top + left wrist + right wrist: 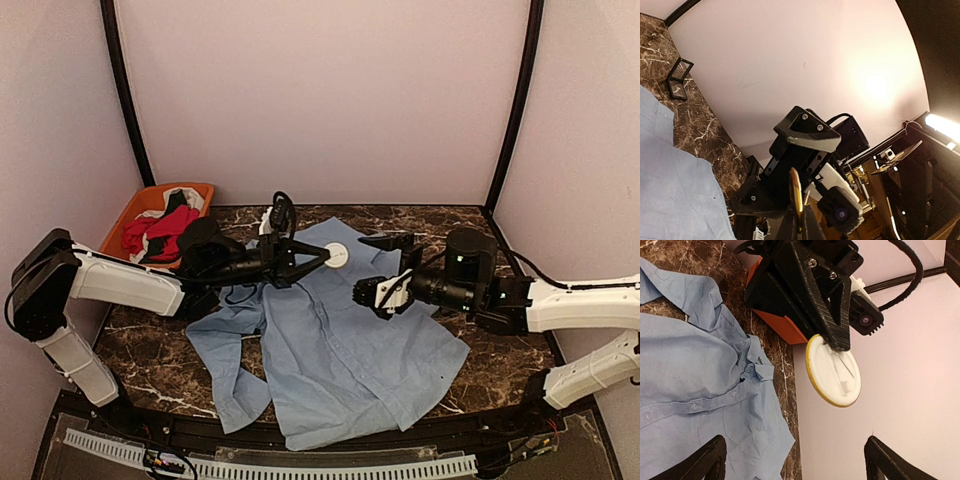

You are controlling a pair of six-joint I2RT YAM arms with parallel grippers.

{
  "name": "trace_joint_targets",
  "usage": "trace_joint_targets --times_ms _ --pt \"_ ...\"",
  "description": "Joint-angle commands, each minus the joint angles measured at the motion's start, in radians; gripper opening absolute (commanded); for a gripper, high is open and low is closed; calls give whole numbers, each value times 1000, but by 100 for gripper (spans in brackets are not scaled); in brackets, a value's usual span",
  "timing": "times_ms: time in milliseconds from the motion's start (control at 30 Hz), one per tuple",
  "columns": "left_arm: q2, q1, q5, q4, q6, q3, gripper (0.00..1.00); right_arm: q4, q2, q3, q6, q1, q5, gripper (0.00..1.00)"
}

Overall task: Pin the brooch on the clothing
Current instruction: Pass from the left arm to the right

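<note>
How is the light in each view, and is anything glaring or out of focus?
Top view: soft, even light, no glare on the shirt. Left wrist view: a warm glare patch on the wall and a bright lamp strip at the right edge; the brooch is seen edge-on. Right wrist view: brooch sharp; the right gripper at the bottom is dark, with little detail.

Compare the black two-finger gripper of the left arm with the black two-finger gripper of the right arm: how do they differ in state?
The left gripper is shut, while the right gripper stands wide open. The left gripper clamps the round white brooch with a yellow rim; the right gripper holds nothing. What they share: both are black, and they face each other above the light blue shirt.
</note>
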Motion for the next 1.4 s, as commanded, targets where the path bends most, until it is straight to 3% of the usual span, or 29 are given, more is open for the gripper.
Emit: trace_joint_targets --times_ms 0,200,300,333,467,967,1367 --pt "25 6 -2 227 -221 -26 1 352 29 -40 -197 25 34 88" --pt "26 8 -35 285 -294 -45 1 577 75 -83 -317 71 46 74" --pt "38 8 -39 324 -336 -48 1 630 100 -86 -349 85 40 48" --pt "41 8 -39 345 -343 -48 1 658 114 -90 -367 89 43 46" --pt "46 8 -39 372 -363 -58 1 769 174 -93 -435 102 75 42" --pt "34 8 -38 421 -389 -58 1 774 235 -78 -463 101 116 23" --pt "27 8 -38 433 -398 -54 1 794 256 -71 -441 97 127 18"
